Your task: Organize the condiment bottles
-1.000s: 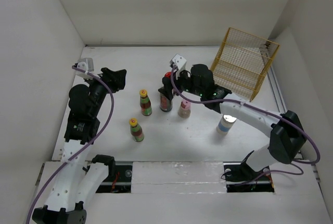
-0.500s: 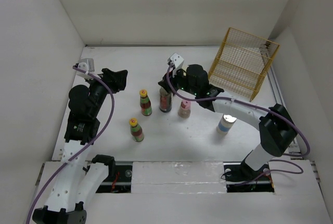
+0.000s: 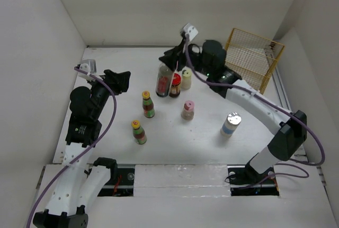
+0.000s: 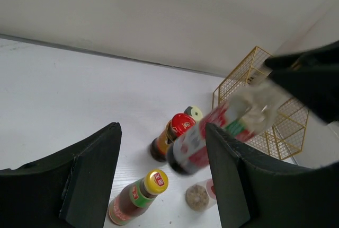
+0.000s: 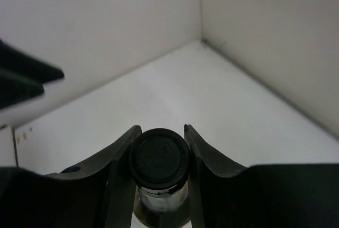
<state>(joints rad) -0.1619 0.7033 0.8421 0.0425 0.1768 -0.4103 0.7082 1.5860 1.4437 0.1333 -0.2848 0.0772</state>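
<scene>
My right gripper (image 3: pixel 172 61) is shut on the black cap (image 5: pixel 159 158) of the tall dark bottle (image 3: pixel 163 80). The bottle hangs tilted above the table and looks blurred in the left wrist view (image 4: pixel 212 138). Just right of it stand a red-lidded bottle (image 3: pixel 175 85) and a cream bottle (image 3: pixel 186 79). Two yellow-capped bottles (image 3: pixel 148 104) (image 3: pixel 139 132) stand left of centre. A pink-capped beige one (image 3: pixel 187 110) is in the middle and a silver-lidded white-blue one (image 3: pixel 230 124) to the right. My left gripper (image 3: pixel 119 79) hovers open and empty at the left, apart from the bottles.
A yellow wire basket (image 3: pixel 249 64) lies tipped at the back right, close behind my right arm. White walls close the table at the back and on both sides.
My right gripper closed on the tall dark bottle's cap and lifted it up and toward the back. The left arm has not moved.
</scene>
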